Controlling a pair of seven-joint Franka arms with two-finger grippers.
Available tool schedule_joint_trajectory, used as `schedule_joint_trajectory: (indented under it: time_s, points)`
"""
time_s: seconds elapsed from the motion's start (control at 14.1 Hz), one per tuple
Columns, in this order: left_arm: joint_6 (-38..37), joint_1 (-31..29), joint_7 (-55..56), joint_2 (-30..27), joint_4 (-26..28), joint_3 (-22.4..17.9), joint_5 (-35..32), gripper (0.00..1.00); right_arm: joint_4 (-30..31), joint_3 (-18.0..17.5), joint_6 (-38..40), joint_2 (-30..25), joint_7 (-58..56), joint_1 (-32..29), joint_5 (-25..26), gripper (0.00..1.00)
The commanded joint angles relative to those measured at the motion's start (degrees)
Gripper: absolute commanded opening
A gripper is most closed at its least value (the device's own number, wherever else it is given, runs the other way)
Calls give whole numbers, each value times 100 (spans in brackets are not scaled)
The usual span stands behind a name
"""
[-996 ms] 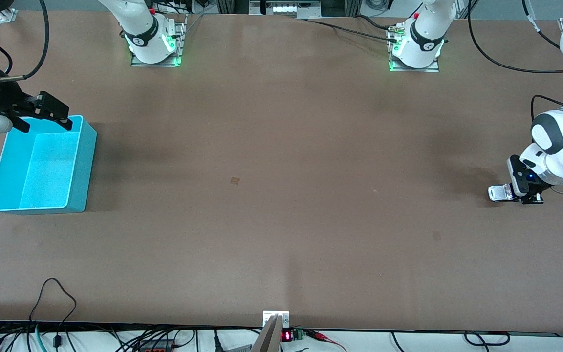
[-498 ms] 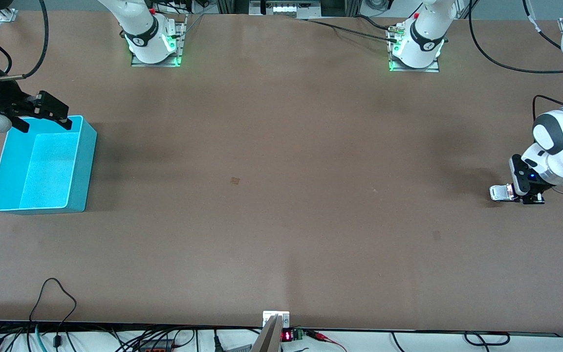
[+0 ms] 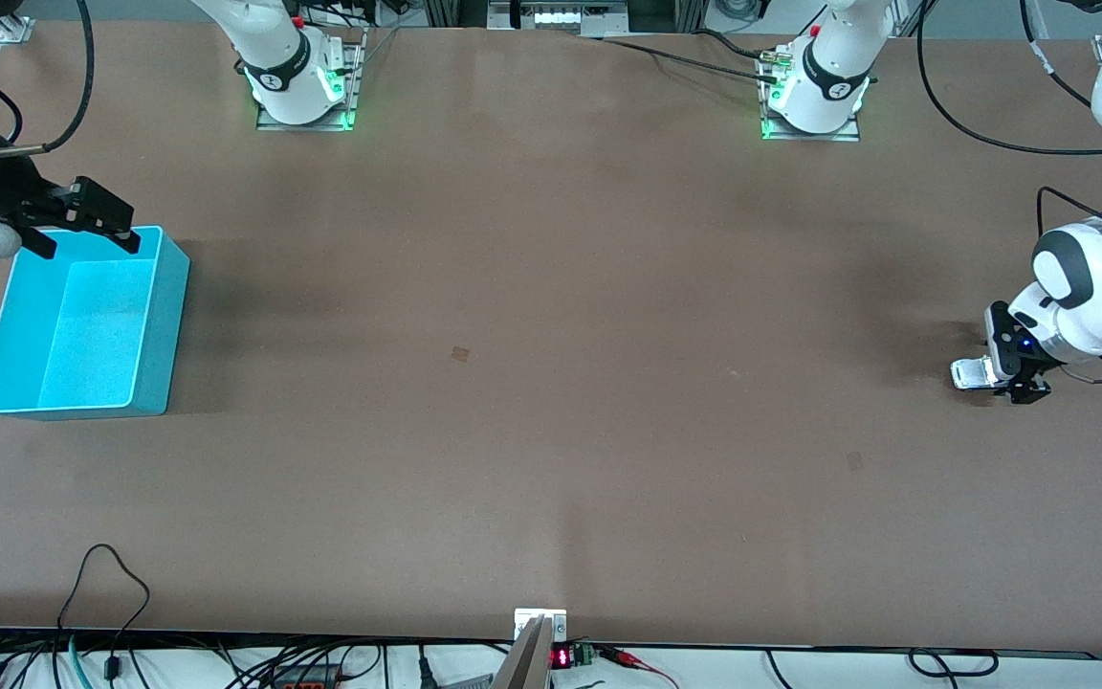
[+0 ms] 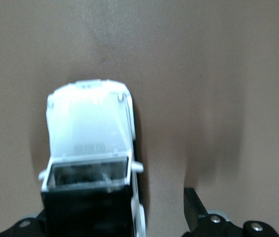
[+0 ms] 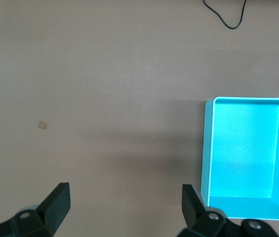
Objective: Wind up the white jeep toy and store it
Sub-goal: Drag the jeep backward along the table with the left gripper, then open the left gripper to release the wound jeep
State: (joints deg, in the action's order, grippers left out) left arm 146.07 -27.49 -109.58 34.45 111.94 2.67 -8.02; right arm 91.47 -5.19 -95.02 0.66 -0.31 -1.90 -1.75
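Change since earlier: left hand (image 3: 999, 375) has shifted a little toward the middle of the tabletop with the white jeep toy (image 3: 972, 373), and its fingers have drawn apart from the toy; the right hand has stayed put.
Left hand: low at the left arm's end of the tabletop (image 3: 551, 383), fingers apart around the rear of the toy; in the left wrist view one black finger (image 4: 194, 210) stands clear of the toy's side with bare surface between them, so nothing is clamped.
White jeep toy: rests on the tabletop at the left arm's end, its rear between the left hand's fingers and its bonnet pointing away from the hand.
Toy shape and material: glossy white plastic, boxy body with a rounded bonnet, small side mirrors, a dark windscreen and a black roof (image 4: 87, 207); a small grille-like mark on the bonnet is too blurred to read.
Right hand (image 3: 87, 230): waits over the edge of the turquoise bin (image 3: 154, 325), black fingers wide apart, holding nothing.
Turquoise bin: open-topped rectangular box with smooth, thin plastic walls, at the right arm's end of the tabletop, well apart from the toy.
Tabletop: matte brown, flat, with a small tan square mark (image 3: 460, 354) near the middle.
Writing: no readable text on the toy or bin.
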Motion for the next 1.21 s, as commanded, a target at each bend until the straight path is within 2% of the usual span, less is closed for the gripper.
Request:
schedule_joint_trajectory:
  time_s: [0.0, 0.28, 0.43, 0.57, 0.78, 1.14]
  points:
    - [-797, -20, -81, -245, -322, 181, -42, 100, -68, 9, 116, -40, -84, -21, -80, 100]
    - [-1631, -11, 374, -685, -559, 515, -50, 100, -68, 9, 107, -40, -84, -12, -80, 100]
    - [-2316, 85, 857, -712, -944, 690, -50, 100, -68, 9, 107, -40, -84, -21, -80, 100]
    - [-2818, 356, 1489, -712, -1270, 700, -59, 100, -68, 9, 116, -40, -84, -21, -80, 100]
    - [-3487, 499, 2858, -712, -1701, 805, -42, 100, -68, 9, 107, -40, -84, -21, -80, 100]
    - [-4918, 543, 5223, -712, -2571, 1490, -33, 100, -68, 0, 107, -40, -75, -21, -80, 100]
